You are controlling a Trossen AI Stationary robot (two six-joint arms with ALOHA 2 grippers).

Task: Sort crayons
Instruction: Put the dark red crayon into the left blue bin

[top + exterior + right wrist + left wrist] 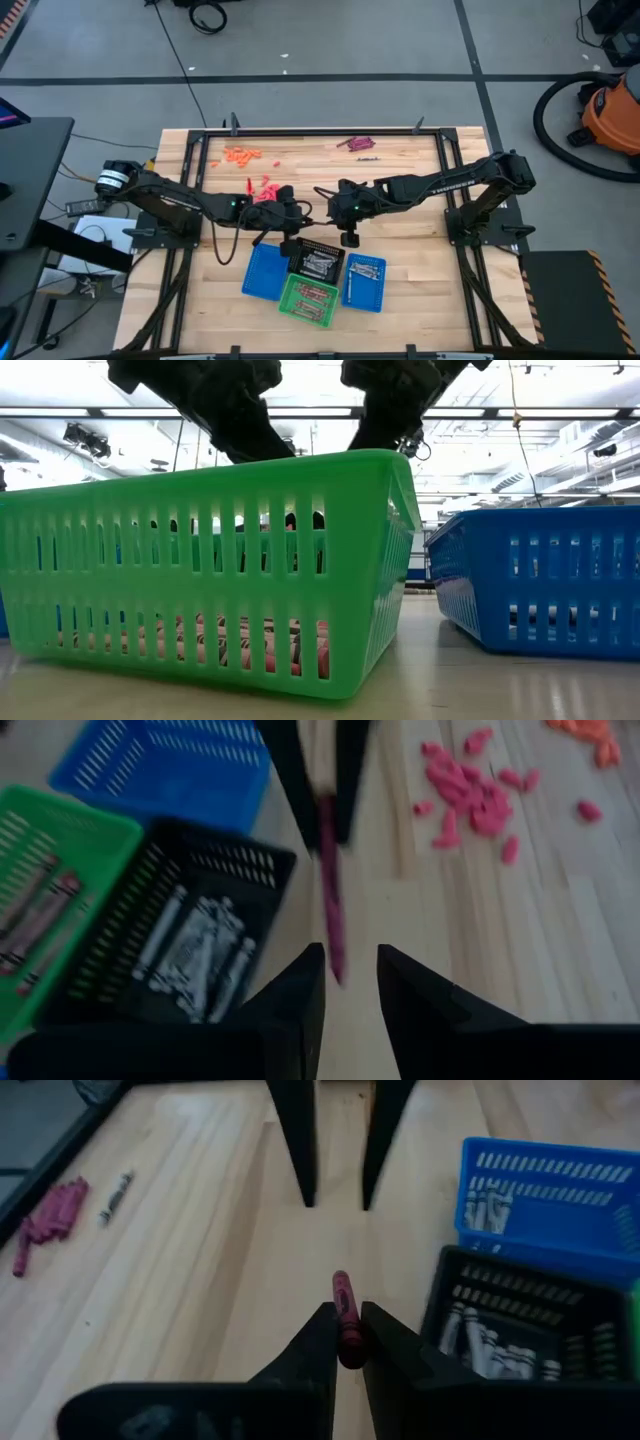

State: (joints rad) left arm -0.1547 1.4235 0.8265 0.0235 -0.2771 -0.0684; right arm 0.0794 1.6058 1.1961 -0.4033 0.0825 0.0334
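Mid-handover beside black basket: left gripper clamped on maroon crayon, right gripper apart, releasing; next, carry to matching basket.

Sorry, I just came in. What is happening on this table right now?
The two arms are sorting crayons into baskets. In the middle of the table, the left gripper is shut on a dark red crayon, and the right gripper faces it with jaws open. The black basket holds grey crayons and the green basket reddish ones. Pink crayons lie loose on the wood.
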